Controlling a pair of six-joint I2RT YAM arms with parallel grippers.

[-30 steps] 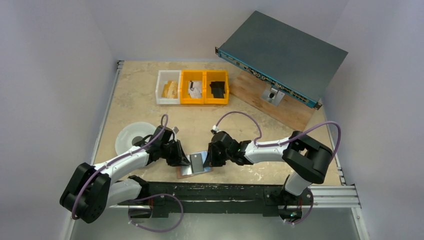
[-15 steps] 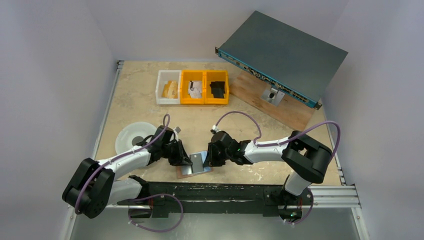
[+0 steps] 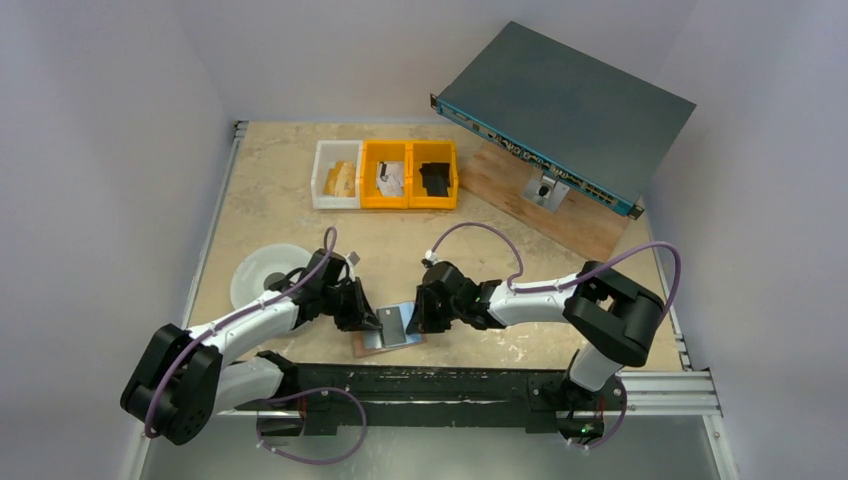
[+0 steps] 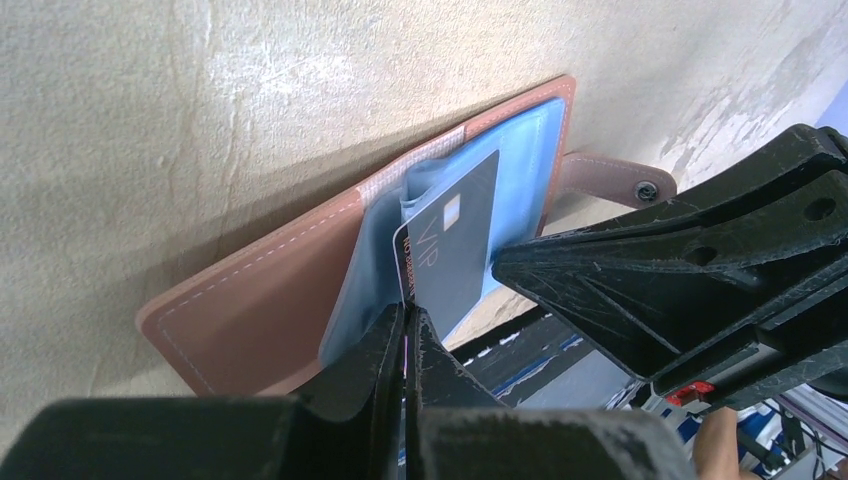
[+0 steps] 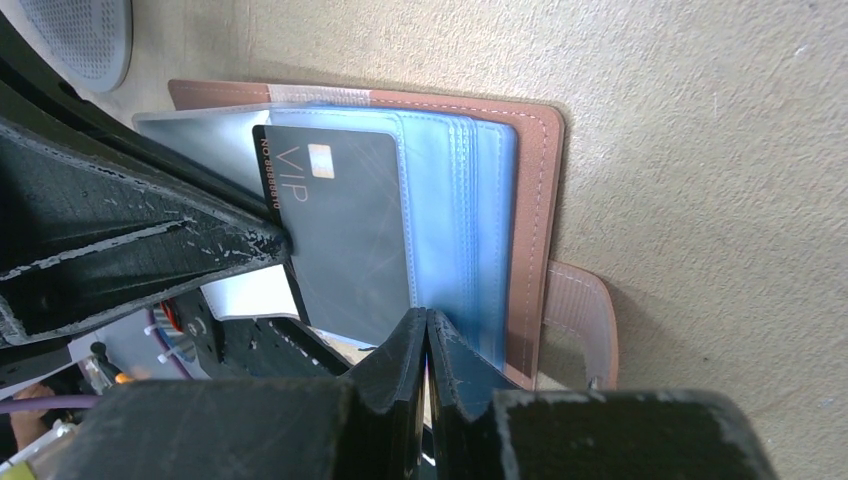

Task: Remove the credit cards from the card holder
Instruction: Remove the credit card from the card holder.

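The card holder [image 3: 383, 341] lies open on the table near the front edge, pinkish-tan outside with pale blue pockets [image 5: 455, 210]. A grey-silver credit card [image 4: 455, 245] marked VIP sticks halfway out of a pocket, and it also shows in the right wrist view [image 5: 340, 230]. My left gripper [image 4: 408, 312] is shut on the card's edge, at the left of the holder in the top view [image 3: 371, 320]. My right gripper [image 5: 427, 316] is shut on the blue inner pocket edge of the holder [image 5: 535, 200], at its right in the top view [image 3: 416, 320]. The snap tab [image 5: 582, 320] lies flat. No other cards show.
A white dish [image 3: 262, 272] sits left of the left arm. A white bin [image 3: 336, 175] and two yellow bins [image 3: 410, 172] stand at the back. A grey rack unit [image 3: 565, 105] leans on a wooden board [image 3: 560, 215] at the back right.
The left arm shifted slightly and came back. The left gripper has closed and the card has slid slightly left; the holder and the right gripper stand as before.
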